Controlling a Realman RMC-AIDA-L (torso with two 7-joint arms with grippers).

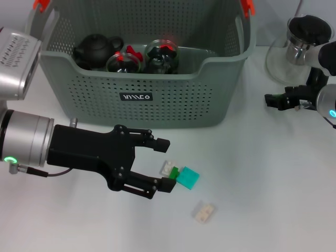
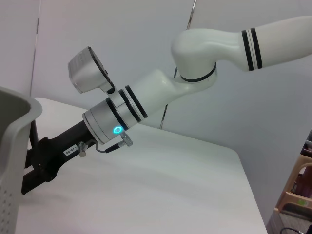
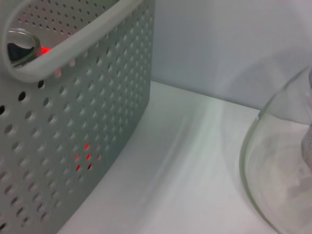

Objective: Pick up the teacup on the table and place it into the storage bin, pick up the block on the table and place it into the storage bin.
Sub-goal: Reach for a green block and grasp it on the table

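The storage bin stands at the back of the table. It holds a black teapot and two glass cups with red inside. No teacup shows on the table top. Just in front of the bin my left gripper is open, its fingertips well above the height of a small white block. A green piece and a teal block lie right beside that block. A beige block lies nearer the front. My right gripper is low down at the far right, beside the bin.
A glass teapot with a black lid stands at the back right, close to the right arm; its glass body fills one side of the right wrist view, opposite the bin wall. The left wrist view shows the right arm.
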